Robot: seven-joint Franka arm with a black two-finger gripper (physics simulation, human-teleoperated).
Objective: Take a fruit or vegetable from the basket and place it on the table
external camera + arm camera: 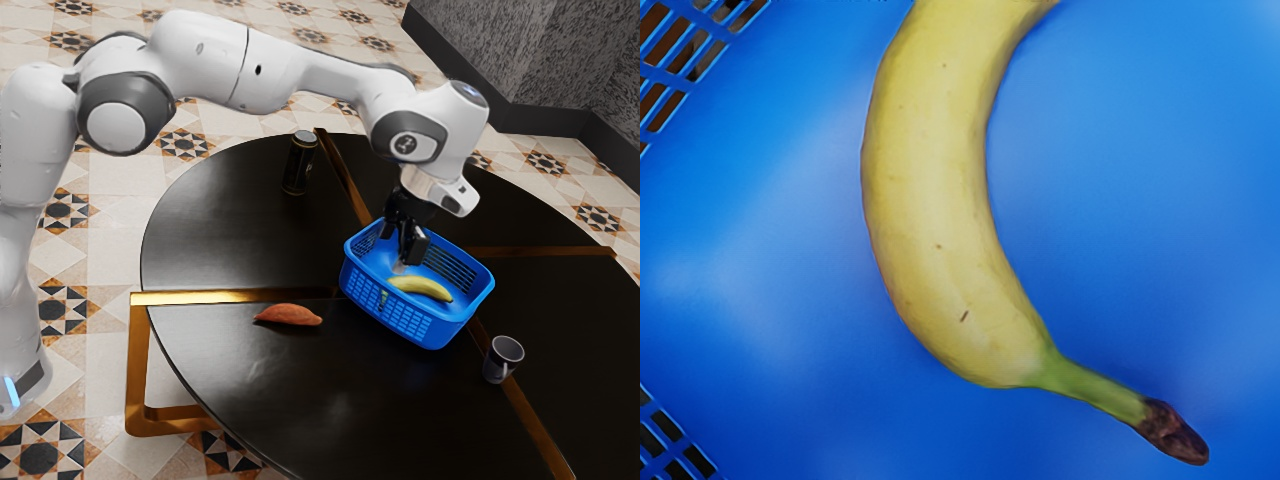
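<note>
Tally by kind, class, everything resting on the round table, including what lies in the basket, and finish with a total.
Fruit and vegetables: 2 (banana, sweet potato)
Drink containers: 2 (dark can, mug)
Baskets: 1 (blue basket)
Total: 5

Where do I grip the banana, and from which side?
Probably best around the middle of the banana, from above into the open-topped basket, closing across its width: it lies flat, curving sideways, its body thick there, while the stem narrows.
</note>
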